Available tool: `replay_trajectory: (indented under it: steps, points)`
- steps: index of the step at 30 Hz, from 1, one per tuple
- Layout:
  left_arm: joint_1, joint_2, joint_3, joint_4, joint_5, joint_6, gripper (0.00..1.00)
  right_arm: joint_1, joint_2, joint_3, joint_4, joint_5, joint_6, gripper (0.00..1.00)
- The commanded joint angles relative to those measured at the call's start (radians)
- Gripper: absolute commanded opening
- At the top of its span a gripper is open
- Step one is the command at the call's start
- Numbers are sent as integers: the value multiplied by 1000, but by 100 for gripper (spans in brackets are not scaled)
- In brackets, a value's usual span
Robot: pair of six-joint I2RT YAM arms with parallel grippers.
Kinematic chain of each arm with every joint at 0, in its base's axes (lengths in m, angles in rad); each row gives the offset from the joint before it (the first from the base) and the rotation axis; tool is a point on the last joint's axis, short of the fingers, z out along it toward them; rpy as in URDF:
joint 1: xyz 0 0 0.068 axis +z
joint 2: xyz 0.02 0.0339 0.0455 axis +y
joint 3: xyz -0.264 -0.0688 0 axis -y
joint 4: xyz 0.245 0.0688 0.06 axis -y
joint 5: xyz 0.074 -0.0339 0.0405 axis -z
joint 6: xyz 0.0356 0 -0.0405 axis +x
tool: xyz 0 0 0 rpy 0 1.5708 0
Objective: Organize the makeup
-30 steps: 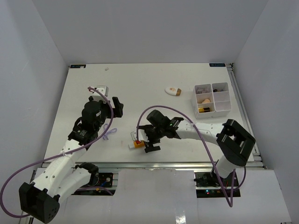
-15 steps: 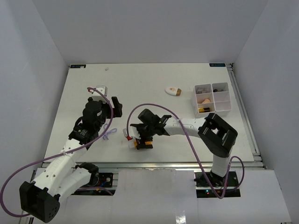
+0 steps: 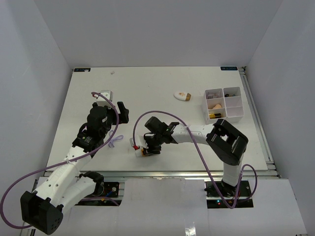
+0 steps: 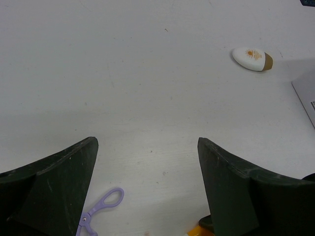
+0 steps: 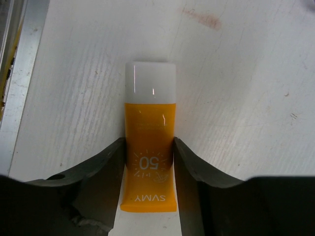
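I'm looking down on the white counter point(image 3: 162, 81) with both arms reaching out over it. The right arm point(image 3: 229, 142) bends sharply back to the left across the near part of the counter, and the left arm point(image 3: 74, 160) stretches up the left side.

At the far right, the white tray point(image 3: 226, 118) sits against the counter's right edge. On its left side I can make out a beige sponge point(image 3: 214, 104) and, nearer the arms, a black-gold case point(image 3: 213, 116). The other contents are too small for me to name.

The left claw point(image 4: 146, 147) hangs over bare counter with its jaws spread wide and nothing between them.

The right claw point(image 5: 149, 147) is down near the front edge. Its two fingers are pressed flush against the sides of the orange tube point(image 5: 150, 115), so it is gripping it. The tube lies flat on the counter with its white cap pointing away from the wrist.

The white oval compact point(image 3: 182, 96) lies alone on the counter, left of the tray and well apart from both claws.

The purple loop point(image 4: 101, 209) lies flat just beside the left claw's left finger, near the orange tube.
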Motion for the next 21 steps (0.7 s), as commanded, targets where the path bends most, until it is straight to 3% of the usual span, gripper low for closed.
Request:
replay_trajectory:
  steps: [1,6,12,16,19,21]
  points:
    - [0,1,7,-3,-10,-9,93,-2,-21,-25,-8,16,-22,41]
    - [0,7,4,0,5,-13,93,-40,-110,-96,-7,35,-48,30]
    - [0,19,-5,26,104,-24,93,-126,-316,-203,-11,35,-63,29]
    - [0,71,-23,107,353,-68,93,-213,-472,-282,-17,39,-67,29]
    - [0,173,-26,198,685,-123,92,-262,-602,-348,-19,62,-92,29]
    - [0,263,-17,282,812,-175,92,-286,-679,-374,-23,77,-110,28]
